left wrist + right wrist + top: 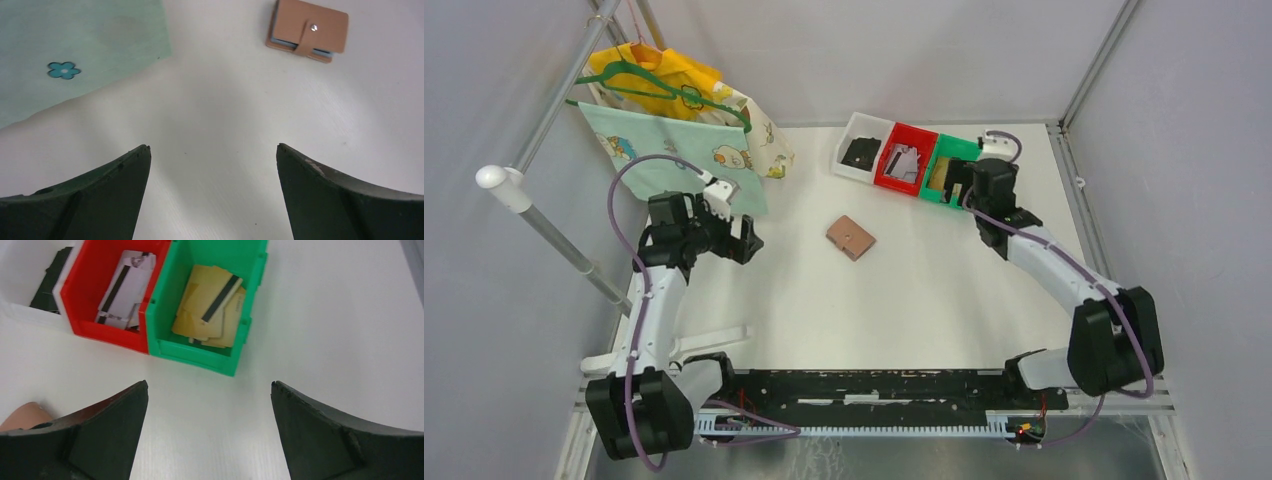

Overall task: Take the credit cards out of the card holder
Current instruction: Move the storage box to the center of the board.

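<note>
Holder (851, 237) lies snapped shut mid worktop (924, 300). Left gripper (212, 147) spread wide near the left edge, right gripper (209, 383) spread wide before the far-edge bins (195, 357), both empty.

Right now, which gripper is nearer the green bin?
Right. The right gripper hovers just short of the green bin; the left gripper is across the table, beside the hanging cloth.
</note>
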### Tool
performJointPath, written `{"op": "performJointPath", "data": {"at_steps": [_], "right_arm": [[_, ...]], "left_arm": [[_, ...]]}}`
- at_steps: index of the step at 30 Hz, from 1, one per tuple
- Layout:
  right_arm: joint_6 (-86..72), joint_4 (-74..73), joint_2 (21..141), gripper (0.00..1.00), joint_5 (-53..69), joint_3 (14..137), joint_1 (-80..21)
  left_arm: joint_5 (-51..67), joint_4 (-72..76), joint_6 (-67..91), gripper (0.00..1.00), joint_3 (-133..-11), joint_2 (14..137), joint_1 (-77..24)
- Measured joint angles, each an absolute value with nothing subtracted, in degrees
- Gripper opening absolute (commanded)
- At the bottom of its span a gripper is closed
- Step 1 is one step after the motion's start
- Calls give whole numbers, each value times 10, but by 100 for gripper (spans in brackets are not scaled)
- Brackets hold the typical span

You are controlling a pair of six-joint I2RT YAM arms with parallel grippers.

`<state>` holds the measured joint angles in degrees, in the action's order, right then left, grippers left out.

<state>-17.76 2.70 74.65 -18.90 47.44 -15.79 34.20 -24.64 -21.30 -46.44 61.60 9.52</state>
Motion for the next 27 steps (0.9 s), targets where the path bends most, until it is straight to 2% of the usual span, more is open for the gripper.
{"op": "performJointPath", "data": {"at_steps": [3,8,12,20,27], "right_arm": [[-178,-16,826,98,-186,569,-186],[-179,-70,940,88,-187,696,-215],[-178,-107,1020,81,-200,783,-227],[-172,-147,1124,78,-233,874,-228],[-163,-160,1206,69,-247,956,-228]], "left_arm": [[350,-300,-238,100,-465,596,63],[328,-342,-245,100,-472,604,-34],[313,-350,-245,100,-498,638,-57],[286,-351,-245,100,-526,681,-96],[281,-353,-245,100,-536,690,-105]]}}
